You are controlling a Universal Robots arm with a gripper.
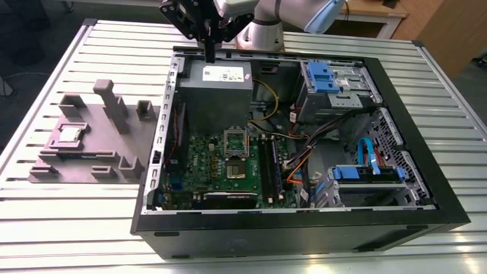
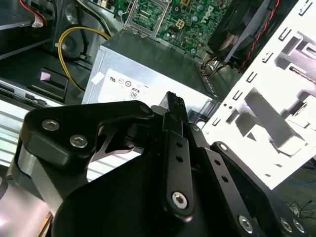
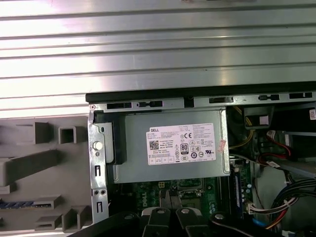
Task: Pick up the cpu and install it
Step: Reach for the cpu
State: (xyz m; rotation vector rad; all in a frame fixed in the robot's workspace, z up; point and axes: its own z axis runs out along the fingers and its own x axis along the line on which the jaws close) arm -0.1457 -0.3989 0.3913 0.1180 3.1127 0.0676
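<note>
Your clenched, empty jaws hover over the power supply (image 1: 216,94); in the exterior view the cpu (image 1: 70,134) lies at their eight o'clock.

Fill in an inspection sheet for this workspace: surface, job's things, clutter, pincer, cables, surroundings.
Surface: slatted metal table, carrying an open computer case.
Job's things: cpu lies flat on the grey-purple fixture, at the exterior view's left of the case; green motherboard inside the case.
Clutter: nothing seen.
Pincer: pincer shut, holding nothing, above the power supply, apart from the cpu.
Cables: yellow cable beside the power supply; blue cables near the drive bays; all inside the case.
Surroundings: wooden furniture beyond the table.
</note>
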